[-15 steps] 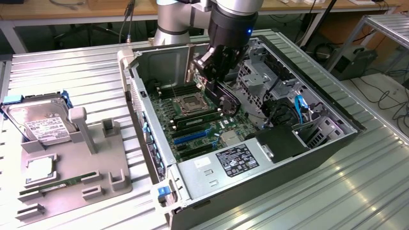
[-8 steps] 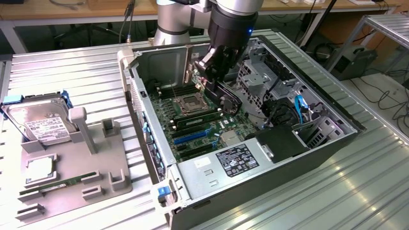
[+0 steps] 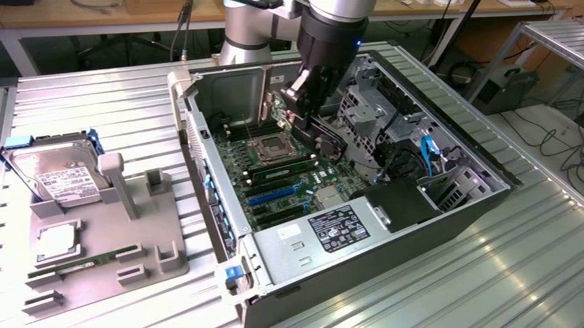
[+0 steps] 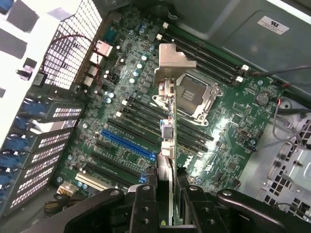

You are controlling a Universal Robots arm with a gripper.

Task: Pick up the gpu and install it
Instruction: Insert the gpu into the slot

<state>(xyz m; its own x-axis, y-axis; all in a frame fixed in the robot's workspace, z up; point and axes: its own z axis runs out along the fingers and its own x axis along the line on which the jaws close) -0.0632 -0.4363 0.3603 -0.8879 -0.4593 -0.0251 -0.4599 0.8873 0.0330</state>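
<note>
**Exterior view.** The computer case lies on its side on the worktop with the side panel off. This turns the motherboard upward, open to an approach from above. The arm reaches down into the case toward its far edge. The gripper is clamped on the gpu, which hangs on edge above the board, just beside the CPU socket and clear of every slot. In my judgement the card is carried on edge so that its contact edge can meet a slot squarely. Near the worktop's edge on the exterior view's left, a grey fixture carries the hard drive and a RAM stick, well apart from the case.

**Wrist view.** The fingers press on both faces of the gpu, seen edge-on. Its silver bracket is at the end away from the grip. The blue slot lies beside the card's line, not under it. The vented rear covers stand apart from the bracket. The card is not yet seated.
</note>
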